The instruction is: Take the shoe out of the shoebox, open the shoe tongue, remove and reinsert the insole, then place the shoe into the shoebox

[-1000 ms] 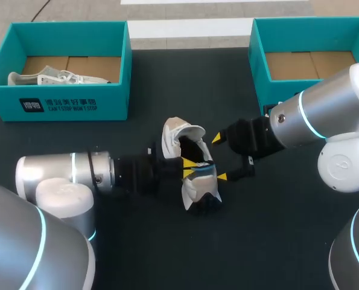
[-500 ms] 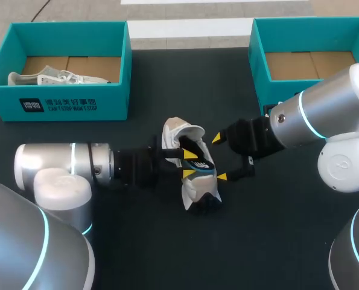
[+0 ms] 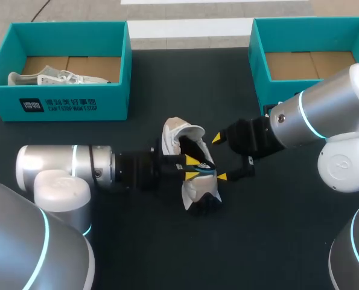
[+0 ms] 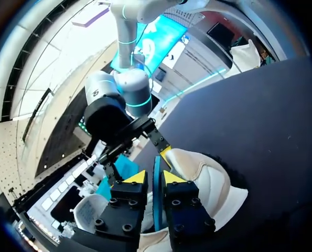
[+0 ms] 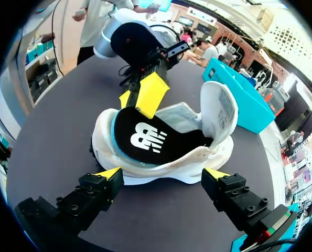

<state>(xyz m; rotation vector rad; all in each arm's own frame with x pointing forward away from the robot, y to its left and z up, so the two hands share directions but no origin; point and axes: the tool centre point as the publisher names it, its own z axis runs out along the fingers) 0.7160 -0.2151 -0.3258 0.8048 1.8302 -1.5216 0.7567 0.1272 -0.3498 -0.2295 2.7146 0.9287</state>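
A white sneaker (image 3: 175, 136) (image 5: 218, 113) (image 4: 211, 181) lies in the middle of the black desk (image 3: 276, 241), about midway between two shoeboxes and outside both, its mouth spread wide. Inside that mouth sits a black insole (image 5: 145, 137) (image 4: 157, 184) with a white logo and a thin blue edge, one end of the upper standing up beyond it.

The left tool (image 3: 193, 168) (image 4: 154, 177) (image 5: 138, 97), reaching in from the side, has its yellow-tipped fingers drawn close together with the insole's blue edge pinched between them. Its own wrist view shows that edge running straight up the narrow gap.

The right tool (image 3: 220, 157) (image 5: 162, 173) sits on the opposite side of the shoe with its fingers spread wide. One yellow tip lies toward each end of the sneaker's near flank; neither visibly touches it, and it has hold of nothing.

At the desk's far left stands a teal cardboard shoebox (image 3: 64, 106) holding a second white shoe (image 3: 46, 77) on its brown floor. At the far right stands a matching teal box (image 3: 254, 60) (image 5: 234, 89), partly hidden behind the silver right arm (image 3: 324, 115).
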